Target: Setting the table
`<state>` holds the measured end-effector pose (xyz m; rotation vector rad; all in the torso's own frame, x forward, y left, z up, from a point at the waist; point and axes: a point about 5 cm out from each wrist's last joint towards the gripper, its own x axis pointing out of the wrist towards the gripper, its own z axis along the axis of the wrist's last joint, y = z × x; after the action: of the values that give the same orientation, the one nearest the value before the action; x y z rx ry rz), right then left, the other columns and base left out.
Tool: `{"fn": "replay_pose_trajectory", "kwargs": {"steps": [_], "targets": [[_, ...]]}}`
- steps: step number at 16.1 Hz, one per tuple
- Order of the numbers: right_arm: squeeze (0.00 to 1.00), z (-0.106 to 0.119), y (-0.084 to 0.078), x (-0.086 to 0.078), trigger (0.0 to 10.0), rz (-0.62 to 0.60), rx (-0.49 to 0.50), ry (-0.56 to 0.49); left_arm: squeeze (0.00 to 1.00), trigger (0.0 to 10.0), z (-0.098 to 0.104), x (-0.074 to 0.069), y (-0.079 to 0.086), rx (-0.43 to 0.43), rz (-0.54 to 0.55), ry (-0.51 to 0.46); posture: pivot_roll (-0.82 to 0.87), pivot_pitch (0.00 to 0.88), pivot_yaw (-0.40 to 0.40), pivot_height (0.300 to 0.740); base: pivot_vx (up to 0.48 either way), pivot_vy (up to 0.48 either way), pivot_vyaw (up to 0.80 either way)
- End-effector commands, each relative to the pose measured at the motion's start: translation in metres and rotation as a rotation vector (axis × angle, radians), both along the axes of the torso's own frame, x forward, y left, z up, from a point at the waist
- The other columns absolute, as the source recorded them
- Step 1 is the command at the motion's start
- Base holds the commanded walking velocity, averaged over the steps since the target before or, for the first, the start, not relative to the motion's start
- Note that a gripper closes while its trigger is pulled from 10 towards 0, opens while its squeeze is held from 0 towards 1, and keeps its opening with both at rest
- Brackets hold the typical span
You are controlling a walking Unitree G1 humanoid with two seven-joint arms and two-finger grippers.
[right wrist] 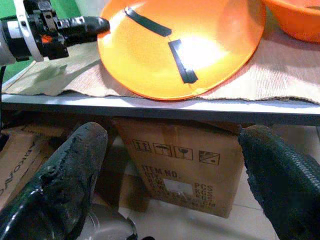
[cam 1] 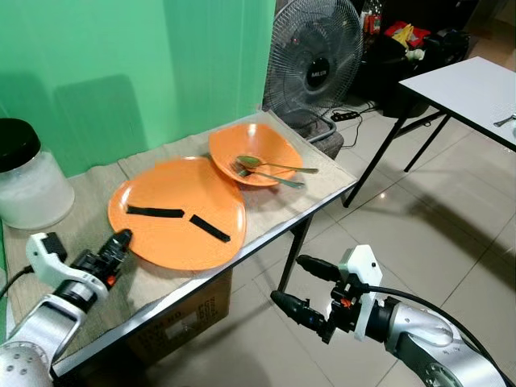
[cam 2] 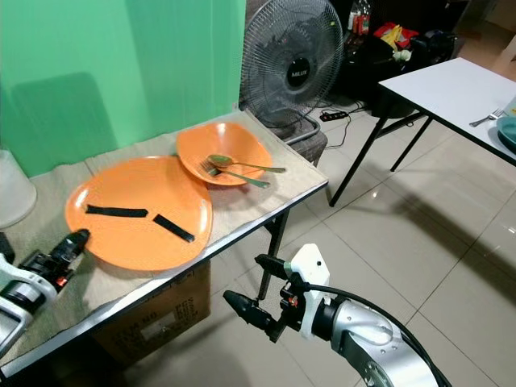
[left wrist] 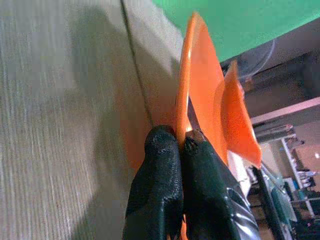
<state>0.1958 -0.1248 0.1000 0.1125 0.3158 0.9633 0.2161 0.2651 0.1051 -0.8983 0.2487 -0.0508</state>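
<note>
- The left gripper [cam 1: 119, 240] is clamped on the rim of the large orange plate [cam 1: 177, 211], at about 8 o'clock on the plate. The left wrist view shows both fingers pinching that edge, likely so the plate can be lifted or dragged.
- The plate is held tilted up off the counter [cam 1: 322, 187], its far edge tucked under a smaller orange dish [cam 1: 255, 151] at its 1 o'clock.
- A fork [cam 1: 266, 176] and a spoon [cam 1: 274, 164] lie in that dish, probably so they travel together.
- The right gripper [cam 1: 305, 290] hangs spread wide and empty in front of the counter edge.
</note>
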Motion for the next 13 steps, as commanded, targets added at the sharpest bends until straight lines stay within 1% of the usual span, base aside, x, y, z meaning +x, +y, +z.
{"fn": "replay_pose_trajectory", "kwargs": {"steps": [1, 4, 6, 7, 8, 10, 12, 13], "targets": [[0.0, 0.003, -0.002, 0.001, 10.0, -0.003, -0.014, -0.017, 0.0, 0.0, 0.018, 0.001, 0.002, -0.007, -0.014, -0.121, -0.05, 0.0, -0.074, 0.74, 0.0, 0.0, 0.0], [0.0, 0.003, -0.002, 0.002, 10.0, -0.007, -0.016, -0.02, 0.0, 0.0, 0.026, 0.0, 0.004, -0.001, -0.002, -0.188, -0.05, 0.0, -0.075, 0.74, 0.0, 0.0, 0.0], [0.0, 0.003, -0.001, 0.001, 10.0, -0.006, -0.018, -0.021, 0.0, 0.0, 0.03, 0.002, 0.015, 0.031, 0.074, -0.213, -0.05, 0.0, -0.077, 0.74, 0.0, 0.0, 0.0], [0.0, 0.003, -0.001, 0.002, 10.0, -0.007, -0.019, -0.022, 0.0, 0.0, 0.033, 0.003, 0.02, 0.022, 0.111, -0.237, -0.05, 0.0, -0.077, 0.74, 0.0, 0.0, 0.0], [0.0, 0.003, -0.001, 0.003, 10.0, -0.013, -0.02, -0.03, 0.0, 0.0, 0.04, 0.004, 0.024, 0.006, 0.141, -0.282, -0.05, 0.0, -0.078, 0.74, 0.0, 0.0, 0.0], [0.0, 0.005, -0.002, 0.009, 10.0, -0.053, -0.017, -0.056, 0.0, 0.0, 0.05, 0.006, 0.025, 0.003, 0.148, -0.343, -0.05, 0.0, -0.077, 0.74, 0.0, 0.0, 0.0], [0.0, 0.009, -0.003, 0.012, 10.0, -0.081, 0.002, -0.073, 0.0, 0.0, 0.055, 0.009, 0.025, 0.018, 0.154, -0.367, -0.05, 0.0, -0.077, 0.74, 0.0, 0.0, 0.0], [0.0, 0.013, -0.004, 0.018, 10.0, -0.133, 0.039, -0.089, 0.0, 0.0, 0.06, 0.011, 0.024, 0.014, 0.15, -0.389, -0.05, 0.0, -0.077, 0.74, 0.0, 0.0, 0.0]]}}
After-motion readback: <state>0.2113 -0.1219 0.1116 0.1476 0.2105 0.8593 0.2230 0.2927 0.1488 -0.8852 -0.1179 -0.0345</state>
